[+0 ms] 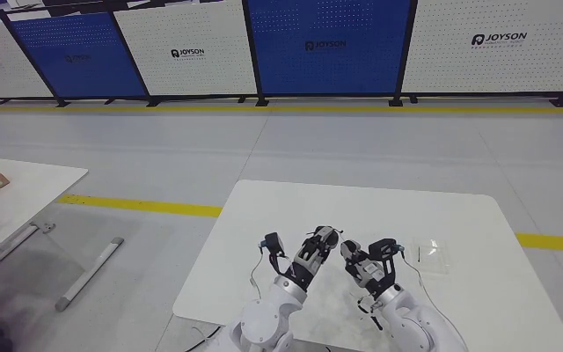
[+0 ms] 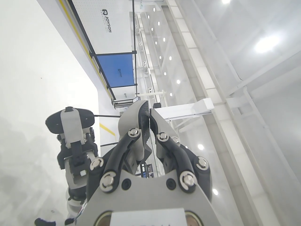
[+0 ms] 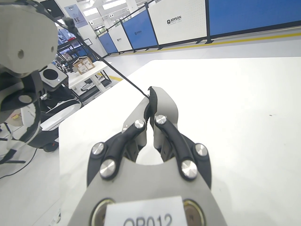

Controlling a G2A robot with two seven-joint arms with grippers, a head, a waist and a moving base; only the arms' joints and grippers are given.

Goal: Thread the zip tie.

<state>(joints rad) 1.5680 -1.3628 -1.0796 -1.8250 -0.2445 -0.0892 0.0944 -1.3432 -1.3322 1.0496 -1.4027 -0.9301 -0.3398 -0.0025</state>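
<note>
**Zip tie (image 3: 117, 71) stretched between two closed pincers**

Blue and white fence panels (image 1: 330, 44) with printed logos ran across the top of the top view. Below them the white table (image 1: 290, 211) lay in the lower centre. At its lower middle the left gripper (image 2: 148, 115) and right gripper (image 3: 149, 98) sat near each other. Each had its fingers pinched narrow onto the black zip tie, which ran as a straight strap from one to the other. A clear plastic packet (image 1: 433, 257) lay on the table to their right; its contents could not be made out. A white printed label (image 3: 144, 210) sat at the bottom edge of the right wrist view.
</note>
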